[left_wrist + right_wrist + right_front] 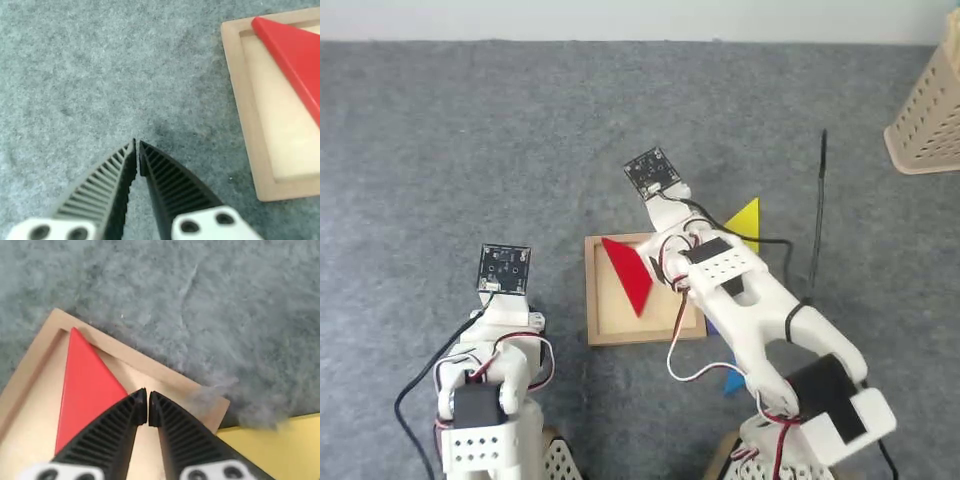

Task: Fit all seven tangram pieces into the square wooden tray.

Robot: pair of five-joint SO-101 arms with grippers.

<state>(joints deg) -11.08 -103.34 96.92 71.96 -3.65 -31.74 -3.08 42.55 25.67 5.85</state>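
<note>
At the centre of a grey felt mat (470,130), from the high camera: a square wooden tray (610,305) of pale wood with a raised rim. Inside it, a red triangular piece (630,272), one sharp point tucked into the tray's 11 o'clock corner, the body running toward 5 o'clock across the floor. Lying flat or slightly propped, impossible to say. Bare wood around it.

Over the tray's 2 o'clock side, the right gripper (147,394), its arm stretched in from 5 o'clock. Jaws drawn almost together, a thin slit between the ribbed black fingers (115,430), nothing pinched in them. Tips just above the red triangle's edge, contact not discernible.

Outside the tray, on the mat: a yellow triangular piece (747,222) just beyond the 2 o'clock corner, near the rim but not on it. Toward 5 o'clock, a blue piece (732,382), mostly hidden beneath the right arm, shape unclear.

At 8 o'clock of the tray, the left gripper (137,145), poised over bare mat, apart from the rim. Jaws likewise narrowed to a hairline gap, empty.

Farther out: a thin black cable (819,200) running straight from 12 to 6 o'clock on the tray's 3 o'clock side, and a beige perforated basket (928,110) at the view's 2 o'clock edge.
</note>
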